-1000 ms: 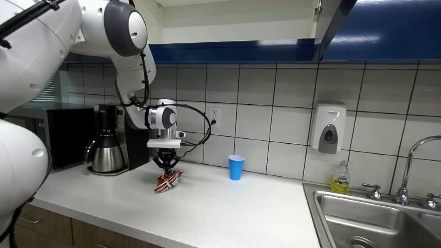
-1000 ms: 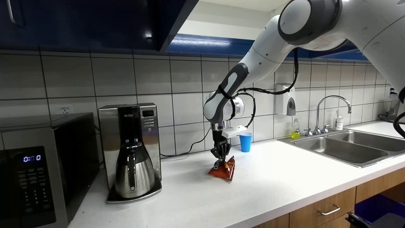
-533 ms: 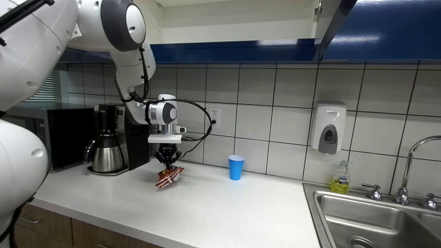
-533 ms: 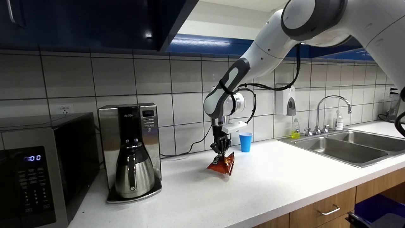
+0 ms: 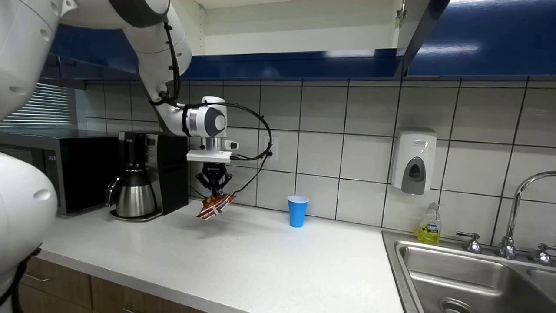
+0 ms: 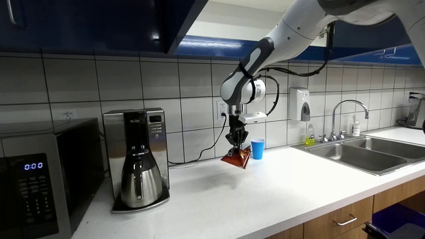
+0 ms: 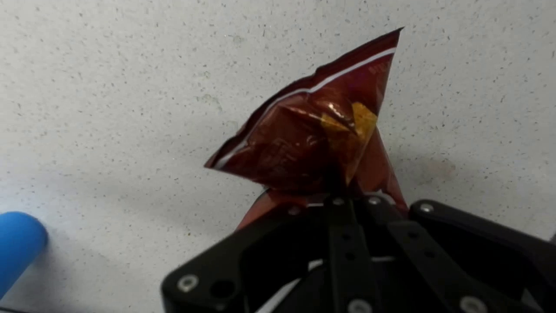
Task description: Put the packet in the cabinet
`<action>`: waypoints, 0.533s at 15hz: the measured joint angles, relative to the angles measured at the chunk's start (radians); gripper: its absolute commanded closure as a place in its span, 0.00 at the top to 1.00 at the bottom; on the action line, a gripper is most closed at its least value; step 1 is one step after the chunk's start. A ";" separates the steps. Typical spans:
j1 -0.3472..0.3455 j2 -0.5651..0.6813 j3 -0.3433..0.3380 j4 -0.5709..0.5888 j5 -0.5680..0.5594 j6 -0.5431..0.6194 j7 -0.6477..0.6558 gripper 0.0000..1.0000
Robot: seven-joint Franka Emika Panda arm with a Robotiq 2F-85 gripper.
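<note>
The packet point(image 5: 213, 208) is dark red and crinkly with whitish markings. My gripper point(image 5: 215, 194) points down and is shut on it. The packet hangs tilted above the counter, with its shadow below, as also seen in an exterior view point(image 6: 235, 158). In the wrist view the packet point(image 7: 299, 139) is pinched at its middle, and its ends stick out beyond the fingers. The fingertips are partly hidden by it. The cabinet point(image 5: 299, 65) with its blue lower edge and white interior is open above, higher than my gripper; it also shows in an exterior view point(image 6: 215, 45).
A blue cup point(image 5: 298, 211) stands beside the packet, near the tiled wall. A coffee maker point(image 6: 139, 159) and a microwave point(image 6: 33, 179) stand on the other side. An open blue door point(image 5: 482, 39) juts out beside the cabinet opening. The sink point(image 5: 456, 261) lies beyond the cup.
My gripper has risen with the packet in it. The packet was at or just above the counter and now hangs clearly higher. The cup has not moved.
</note>
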 measured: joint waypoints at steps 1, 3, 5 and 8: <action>-0.007 -0.028 0.000 -0.022 0.014 -0.004 -0.001 0.00; -0.023 -0.091 0.000 -0.073 0.050 -0.015 -0.008 0.00; -0.039 -0.161 0.000 -0.133 0.085 -0.035 -0.025 0.00; -0.062 -0.280 -0.002 -0.232 0.117 -0.087 -0.066 0.00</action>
